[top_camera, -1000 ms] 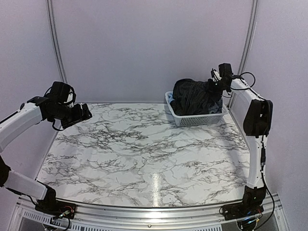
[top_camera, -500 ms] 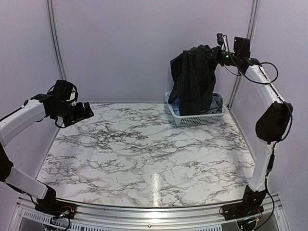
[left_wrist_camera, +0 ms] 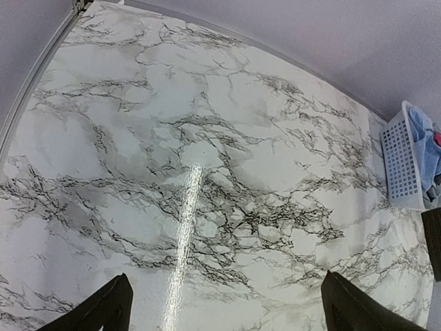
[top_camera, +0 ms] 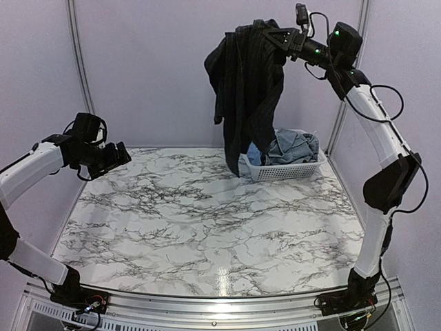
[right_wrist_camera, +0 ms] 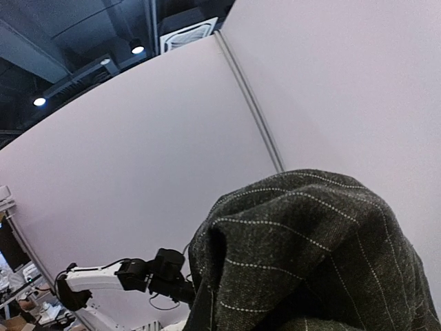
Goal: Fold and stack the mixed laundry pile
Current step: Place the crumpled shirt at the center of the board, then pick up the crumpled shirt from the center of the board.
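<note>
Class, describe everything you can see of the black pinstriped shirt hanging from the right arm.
The black pinstriped shirt is dark, soft woven cloth with thin pale dotted stripes, clearest in the right wrist view. It hangs high in the air, bunched and crumpled rather than spread, gripped at its top by the shut right end effector. Loose folds fall in long drapes, and its lowest tip comes down by the left corner of the white basket. Whether it touches there cannot be told.

White arms [top_camera: 375, 124], black joints [top_camera: 389, 183]
</note>
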Controlling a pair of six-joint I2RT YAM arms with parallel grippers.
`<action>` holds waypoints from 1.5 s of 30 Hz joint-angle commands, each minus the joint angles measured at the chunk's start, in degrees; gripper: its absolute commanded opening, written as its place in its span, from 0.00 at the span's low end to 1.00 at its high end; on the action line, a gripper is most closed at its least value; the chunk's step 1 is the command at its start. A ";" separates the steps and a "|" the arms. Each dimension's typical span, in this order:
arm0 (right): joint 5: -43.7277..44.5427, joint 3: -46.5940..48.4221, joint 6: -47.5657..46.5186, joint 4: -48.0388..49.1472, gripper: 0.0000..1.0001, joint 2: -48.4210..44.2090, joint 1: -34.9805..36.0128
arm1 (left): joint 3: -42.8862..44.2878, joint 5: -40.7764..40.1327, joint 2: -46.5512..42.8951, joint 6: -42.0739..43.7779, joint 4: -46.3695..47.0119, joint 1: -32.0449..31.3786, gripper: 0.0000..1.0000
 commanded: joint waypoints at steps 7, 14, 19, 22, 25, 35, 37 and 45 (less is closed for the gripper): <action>-0.56 -20.79 1.13 10.87 0.00 -10.25 7.80 | 0.81 2.66 -2.22 -1.49 1.91 2.24 0.99; 10.02 -65.47 -14.79 -2.12 0.06 -30.01 10.57 | -2.79 5.99 -4.33 0.12 2.43 2.43 0.99; 23.63 -83.98 -23.33 -20.91 0.68 -41.16 11.25 | -7.02 12.53 -6.29 3.06 3.70 1.78 0.99; 29.36 -85.46 -25.76 -25.99 0.76 -46.90 9.87 | -9.54 13.46 -6.82 4.24 4.12 -0.99 0.99; 33.01 -82.30 -28.44 -29.72 0.78 -44.71 8.84 | -11.15 13.43 -5.67 4.73 5.07 -6.01 0.99; 35.34 -66.54 -33.24 -30.20 0.88 -28.36 8.39 | -11.94 12.78 7.39 -1.96 14.57 -23.43 0.95; 34.72 -64.32 -34.80 -31.30 0.89 -24.62 8.39 | -10.61 11.92 11.03 -3.59 16.00 -26.46 0.94; 34.18 -66.59 -37.38 -32.83 0.87 -18.05 8.13 | -6.40 14.02 24.90 -11.57 22.28 -30.91 0.85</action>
